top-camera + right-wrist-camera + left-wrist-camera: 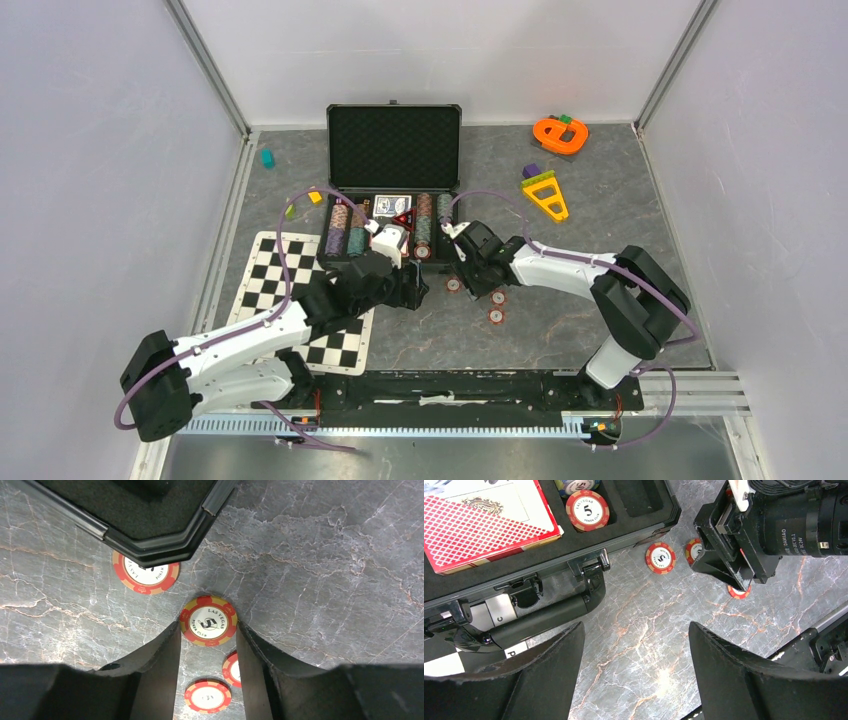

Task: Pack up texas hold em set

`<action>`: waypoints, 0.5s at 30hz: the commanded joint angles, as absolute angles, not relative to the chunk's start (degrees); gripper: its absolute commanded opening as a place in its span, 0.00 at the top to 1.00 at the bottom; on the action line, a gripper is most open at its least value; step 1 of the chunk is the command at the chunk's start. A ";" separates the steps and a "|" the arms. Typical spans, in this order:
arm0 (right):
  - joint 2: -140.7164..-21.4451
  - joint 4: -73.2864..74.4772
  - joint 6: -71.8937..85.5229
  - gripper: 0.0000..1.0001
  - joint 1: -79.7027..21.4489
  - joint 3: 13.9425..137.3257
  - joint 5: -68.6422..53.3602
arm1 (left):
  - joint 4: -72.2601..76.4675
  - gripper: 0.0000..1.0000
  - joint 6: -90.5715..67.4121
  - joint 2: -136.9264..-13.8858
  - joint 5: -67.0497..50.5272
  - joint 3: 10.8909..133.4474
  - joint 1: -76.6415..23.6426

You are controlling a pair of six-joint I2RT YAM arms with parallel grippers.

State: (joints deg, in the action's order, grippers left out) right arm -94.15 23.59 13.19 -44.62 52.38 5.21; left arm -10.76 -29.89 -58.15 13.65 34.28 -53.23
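Note:
The black foam-lined case (342,150) lies open at the back, with coloured chip stacks (345,230) and a red card deck (484,525) in its base. A red-white poker chip (208,621) sits between the tips of my right gripper (208,628), and both fingers press its edges just off the case's front corner (150,540). Another chip (145,575) lies just in front of the case. Two more chips (207,696) lie to the right of the fingers. My left gripper (636,630) hangs open over bare table beside the case handle (544,620), with nothing in it.
A black-white checkered mat (262,285) lies under the left arm. Orange (560,133) and yellow (545,195) plastic toys sit at the back right, and a teal block (267,157) at the back left. Loose chips (496,307) lie on the marble in front of the case.

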 commanded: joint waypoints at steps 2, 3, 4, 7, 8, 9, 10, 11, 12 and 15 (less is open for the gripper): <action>-95.31 27.07 12.92 0.54 -44.64 52.61 9.41 | -10.25 0.18 -26.83 -58.49 14.64 34.73 -53.52; -95.20 27.15 13.05 0.54 -44.69 52.65 9.76 | -10.28 0.18 -26.64 -58.51 14.55 35.00 -53.53; -94.97 27.21 13.06 0.54 -44.73 52.77 10.20 | -10.45 0.18 -26.53 -58.60 14.61 35.11 -53.53; -93.93 27.79 13.06 0.54 -44.95 53.15 11.87 | -10.72 0.18 -26.36 -58.51 15.05 35.29 -53.52; -93.41 27.82 13.03 0.54 -45.03 53.22 12.06 | -10.72 0.18 -26.36 -58.53 15.03 35.20 -53.53; -92.98 27.99 12.98 0.54 -45.05 53.41 12.25 | -10.71 0.18 -26.45 -58.50 15.12 35.05 -53.50; -92.51 28.32 12.92 0.55 -45.10 53.75 12.30 | -10.73 0.18 -26.50 -58.42 15.12 34.88 -53.52; -92.23 28.70 12.92 0.56 -45.14 54.17 12.33 | -10.64 0.18 -26.54 -58.44 15.12 34.77 -53.53; -91.74 29.10 12.85 0.56 -45.09 54.67 12.40 | -10.63 0.18 -26.63 -58.41 15.12 34.72 -53.53; -89.91 30.29 12.84 0.56 -45.16 56.05 12.61 | -10.55 0.18 -26.72 -58.16 15.16 34.41 -53.53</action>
